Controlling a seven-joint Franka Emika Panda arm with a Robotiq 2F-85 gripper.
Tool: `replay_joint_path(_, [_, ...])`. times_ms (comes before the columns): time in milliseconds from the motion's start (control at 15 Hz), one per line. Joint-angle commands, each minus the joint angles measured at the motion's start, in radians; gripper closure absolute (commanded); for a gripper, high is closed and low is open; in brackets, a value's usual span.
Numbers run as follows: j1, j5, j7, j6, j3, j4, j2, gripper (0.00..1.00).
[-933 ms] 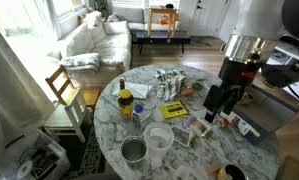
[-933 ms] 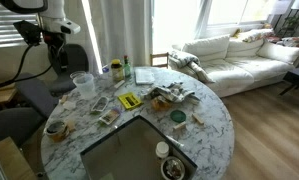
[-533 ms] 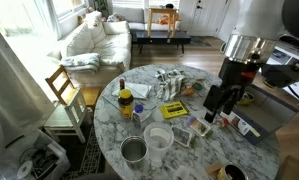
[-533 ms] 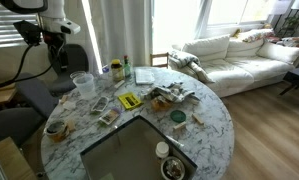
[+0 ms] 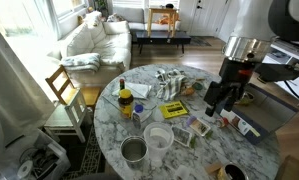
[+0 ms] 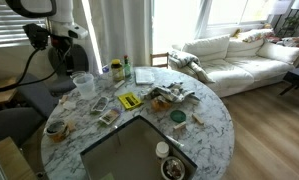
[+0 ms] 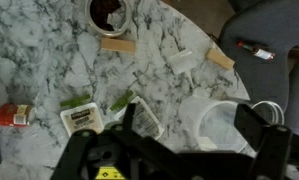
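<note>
The claw [image 5: 219, 105] hangs released over the round marble counter [image 5: 189, 155], its dark fingers [image 7: 132, 120] spread wide with nothing between them; it touches nothing, and in both exterior views it sits well above the clutter, near the counter's rim; looking down from the wrist, the nearest thing is a clear plastic tub [image 7: 221, 122], standing on the marble right below the claw and closer to one finger than to the other, apart from both; beside the opposite finger lies a small white labelled packet [image 7: 84, 119] with a couple of green scraps [image 7: 122, 100] just past it, and farther out on that side a red-labelled jar lying down [image 7: 16, 115]; ahead of the fingertips, well apart from the claw, a bowl with dark contents [image 7: 109, 12] stands with a tan card piece [image 7: 117, 46] just in front of it; a white packet [image 7: 186, 62] lies between that bowl and the claw, off toward the tub's side; beyond the tub the counter ends and a grey chair seat [image 7: 274, 25] shows past the edge; in an exterior view a yellow packet [image 5: 174, 109] lies toward the middle of the counter, away from the claw, and a metal pot [image 5: 135, 150] stands farther off again near the opposite rim
</note>
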Motion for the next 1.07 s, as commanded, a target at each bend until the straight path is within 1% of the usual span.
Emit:
replay_joint_path(0, [-0.065,0.032,-0.067,-0.021,-0.076,0.037,0.118,0.00])
replay_joint_path(67, [-0.076,0.037,-0.102,-0.041,-0.095,0.045,0.144,0.00])
replay_joint_path(133, [-0.089,0.034,-0.140,-0.026,-0.109,0.042,0.170,0.00])
replay_joint_path(267, [-0.110,0.036,-0.198,-0.039,-0.130,0.051,0.229,0.00])
replay_joint_path(400, [-0.125,0.027,-0.200,0.006,-0.135,0.034,0.278,0.00])
replay_joint_path(600, [-0.147,0.075,-0.261,0.076,-0.140,0.029,0.349,0.00])
replay_joint_path(667, [-0.154,0.104,-0.262,0.128,-0.140,0.026,0.365,0.00])
replay_joint_path(733, [-0.144,0.048,-0.221,0.074,-0.130,0.021,0.323,0.00])
replay_joint_path(867, [-0.154,0.072,-0.237,0.116,-0.132,0.022,0.357,0.00])
replay_joint_path(1000, [-0.157,0.075,-0.239,0.118,-0.132,0.024,0.365,0.00])
